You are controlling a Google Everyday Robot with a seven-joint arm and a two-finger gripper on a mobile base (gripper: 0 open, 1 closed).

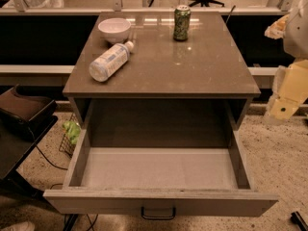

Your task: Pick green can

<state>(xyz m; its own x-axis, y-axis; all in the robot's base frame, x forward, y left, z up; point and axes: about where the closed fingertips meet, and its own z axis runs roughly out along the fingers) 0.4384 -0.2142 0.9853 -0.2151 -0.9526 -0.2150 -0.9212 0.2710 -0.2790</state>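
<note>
The green can (pixel 182 22) stands upright near the back edge of the brown table top (pixel 192 66), right of the middle. It is slim, with a mottled green and pale pattern and a silver rim. My gripper (pixel 282 108) hangs at the end of the pale arm at the right edge of the view. It is beside the table's right side, well to the right of the can and nearer the camera, and touches nothing.
A white bowl (pixel 114 29) sits at the table's back left. A clear white-labelled plastic bottle (pixel 110 61) lies on its side in front of it. An empty drawer (pixel 159 170) stands pulled out below the top. A dark chair (pixel 24 112) is at the left.
</note>
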